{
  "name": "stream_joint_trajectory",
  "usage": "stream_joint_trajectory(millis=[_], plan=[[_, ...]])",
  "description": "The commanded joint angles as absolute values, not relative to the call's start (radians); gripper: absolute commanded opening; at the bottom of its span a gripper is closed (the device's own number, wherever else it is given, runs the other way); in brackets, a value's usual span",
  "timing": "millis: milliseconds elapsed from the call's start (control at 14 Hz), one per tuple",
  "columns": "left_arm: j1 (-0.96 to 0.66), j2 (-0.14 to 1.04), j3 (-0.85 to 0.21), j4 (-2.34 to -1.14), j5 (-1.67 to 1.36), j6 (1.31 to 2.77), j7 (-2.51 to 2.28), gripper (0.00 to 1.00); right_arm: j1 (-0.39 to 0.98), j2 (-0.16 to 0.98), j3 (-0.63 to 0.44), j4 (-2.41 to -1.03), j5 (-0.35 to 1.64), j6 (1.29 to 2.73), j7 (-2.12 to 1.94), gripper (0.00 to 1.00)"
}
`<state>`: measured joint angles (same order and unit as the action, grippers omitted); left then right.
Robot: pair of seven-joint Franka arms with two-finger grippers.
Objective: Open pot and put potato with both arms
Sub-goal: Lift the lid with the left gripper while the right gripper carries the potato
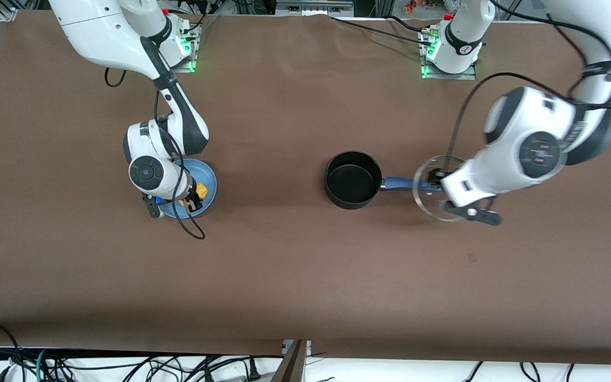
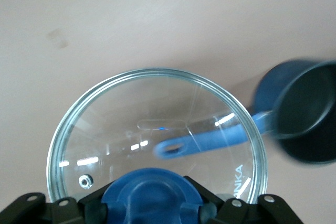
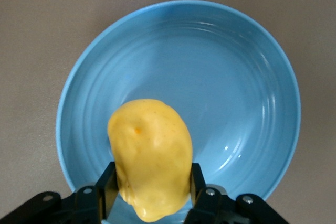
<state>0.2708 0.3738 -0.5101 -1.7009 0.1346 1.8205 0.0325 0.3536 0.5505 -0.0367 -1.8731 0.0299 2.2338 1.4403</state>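
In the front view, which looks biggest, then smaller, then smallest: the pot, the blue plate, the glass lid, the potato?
1. Pot, blue plate and glass lid look about alike in width; arms partly hide the plate and lid, so no ranking.
2. Potato, clearly smallest.

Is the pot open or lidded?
Open. The pot shows a bare black inside; the left hand holds the glass lid over its handle.

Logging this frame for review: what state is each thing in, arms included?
pot: uncovered, empty, upright on the table.
glass lid: off the pot, held by its blue knob over the pot's handle.
left gripper: shut on the lid's knob.
potato: clamped between the right fingers, over the plate.
right gripper: shut on the potato.
blue plate: on the table, otherwise bare.
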Motion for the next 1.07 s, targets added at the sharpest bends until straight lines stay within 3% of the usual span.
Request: stream_joint_trajectory(millis=[0, 357, 571, 1000], plan=[[0.388, 0.291, -0.523, -1.856, 0.158, 1.863, 0.210, 0.00, 0.359, 0.537, -0.041, -1.904, 0.031, 2.269, 1.390, 0.30], [0.592, 0.330, -0.523, -2.055, 0.196, 2.221, 0.472, 0.00, 0.360, 0.482, -0.038, -1.809, 0.022, 2.191, 1.266, 0.30], [0.650, 0.455, -0.515, -2.013, 0.202, 2.256, 0.483, 0.00, 0.443, 0.497, -0.032, -1.621, 0.028, 2.036, 1.262, 0.30], [0.658, 0.518, -0.515, -1.970, 0.284, 2.253, 0.511, 0.00, 0.665, 0.679, -0.009, -1.323, 0.037, 2.081, 1.278, 0.30]])
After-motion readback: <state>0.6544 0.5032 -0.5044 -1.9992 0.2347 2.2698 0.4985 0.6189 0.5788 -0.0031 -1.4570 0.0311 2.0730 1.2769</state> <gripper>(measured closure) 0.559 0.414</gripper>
